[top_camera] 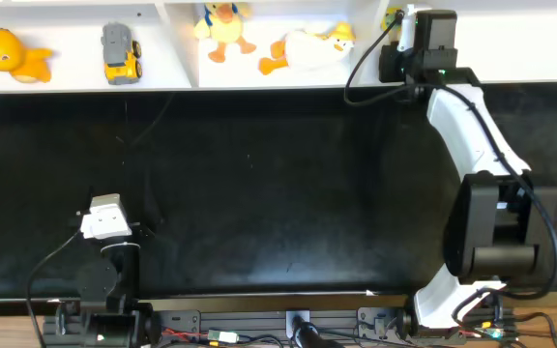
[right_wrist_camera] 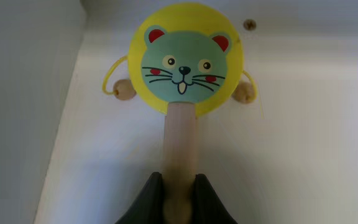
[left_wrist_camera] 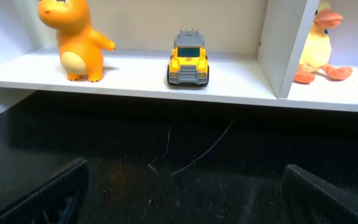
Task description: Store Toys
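1. Left gripper (top_camera: 104,218): parked well short of shelf (top_camera: 259,83), nearest the arm bases. Fingers spread wide, nothing between them, facing shelf front across bare top.
2. Worktop (top_camera: 278,193): black, flat, matte, w/ faint pale scratches; runs up to shelf's front edge.
3. Right gripper (right_wrist_camera: 179,194): reached into shelf's right-hand compartment, beside a white side wall (right_wrist_camera: 30,93). Dark fingers clamped narrow on the end of the rattle's handle (right_wrist_camera: 180,143).
4. Rattle drum (right_wrist_camera: 185,59): task item, inside that compartment, against shelf's white surface; whether it rested there, cannot tell. Round yellow disc, teal cat face painted on, plain wood stick, two wood beads (right_wrist_camera: 124,91) on thin cords.
5. Step, judged: placing, nearly done. Next calls for letting go, then backing straight out w/o dragging the stick.
6. Already on shelf, left end inward: orange figure (left_wrist_camera: 76,40), smooth, hard-looking; yellow truck (left_wrist_camera: 188,59), grey trim, boxy; plush duck (top_camera: 222,27), upright, soft; white plush bird (top_camera: 307,48), lying on its side.
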Robot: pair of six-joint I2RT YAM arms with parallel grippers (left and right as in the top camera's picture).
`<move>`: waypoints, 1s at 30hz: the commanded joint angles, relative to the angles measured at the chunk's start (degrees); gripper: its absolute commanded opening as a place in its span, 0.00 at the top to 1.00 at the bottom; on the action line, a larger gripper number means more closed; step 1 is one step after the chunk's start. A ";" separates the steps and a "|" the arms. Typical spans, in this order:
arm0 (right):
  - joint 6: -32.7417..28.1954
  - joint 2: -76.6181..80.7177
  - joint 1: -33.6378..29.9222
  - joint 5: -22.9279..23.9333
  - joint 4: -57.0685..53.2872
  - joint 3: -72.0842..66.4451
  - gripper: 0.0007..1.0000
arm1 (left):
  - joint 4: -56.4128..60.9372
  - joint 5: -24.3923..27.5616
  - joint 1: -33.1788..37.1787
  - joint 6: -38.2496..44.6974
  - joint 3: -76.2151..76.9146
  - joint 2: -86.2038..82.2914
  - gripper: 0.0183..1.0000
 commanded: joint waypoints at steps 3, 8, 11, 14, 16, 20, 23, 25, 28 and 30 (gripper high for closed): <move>0.79 1.01 -0.50 -0.37 -1.73 0.74 0.88 | -0.04 -0.66 0.26 1.27 -0.17 -0.74 0.00; 2.10 1.01 -0.50 -0.68 -2.21 0.74 0.88 | -0.07 -0.66 0.26 1.27 -0.17 -0.74 0.00; 2.08 1.01 -0.50 -1.68 -2.84 0.74 0.88 | -0.04 -0.66 0.26 1.27 -0.17 -0.74 0.00; 2.10 1.01 -0.50 -2.12 -3.23 0.74 0.84 | -0.04 -0.66 0.26 1.27 -0.17 -0.74 0.00; 2.08 1.01 -0.50 -2.10 -3.23 0.74 0.84 | -0.07 -0.66 0.26 1.29 -0.17 -0.74 0.00; 2.10 1.01 -0.50 -2.14 -3.37 0.74 0.89 | -0.04 -0.66 0.26 1.27 -0.17 -0.74 0.00; 2.29 1.01 -0.50 -2.80 -4.28 0.74 0.88 | -0.04 -0.66 0.26 1.27 -0.17 -0.74 0.00; 2.29 1.01 -0.50 -2.99 -4.81 0.74 0.88 | -0.04 -0.66 0.26 1.27 -0.17 -0.74 0.00; 2.27 1.01 -0.50 -2.95 -5.01 0.74 0.84 | -0.07 -0.66 0.28 1.27 -0.17 -0.74 0.00; 2.27 1.01 -0.50 -2.95 -5.01 0.74 0.77 | -0.07 -0.66 0.26 1.27 -0.17 -0.74 0.00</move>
